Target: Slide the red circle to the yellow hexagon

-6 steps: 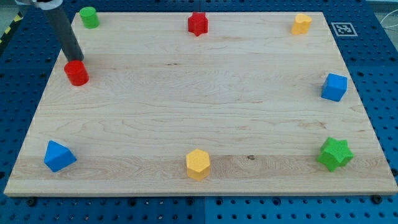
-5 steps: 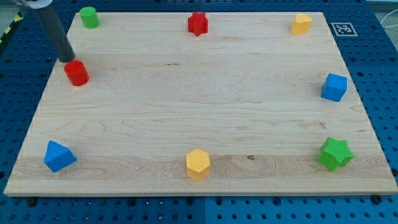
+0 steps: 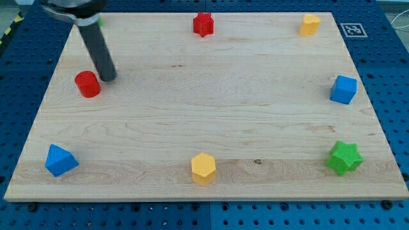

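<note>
The red circle (image 3: 87, 84) is a short red cylinder near the board's left edge, in the upper half. The yellow hexagon (image 3: 203, 168) sits near the view's bottom edge of the board, at the middle. My tip (image 3: 108, 78) is the lower end of a dark rod that comes down from the view's top left. It stands just to the right of the red circle and slightly above it, very close; I cannot tell whether they touch.
A red star (image 3: 203, 23) is at the top middle. A yellow block (image 3: 310, 24) is at the top right. A blue cube (image 3: 344, 89) is at the right edge, a green star (image 3: 345, 158) at the bottom right, and a blue block (image 3: 61, 160) at the bottom left. The rod hides the top left corner.
My tip has moved from the red circle's upper left to its right side. The red circle has shifted a little down and to the right. The rod now covers the green block at the top left.
</note>
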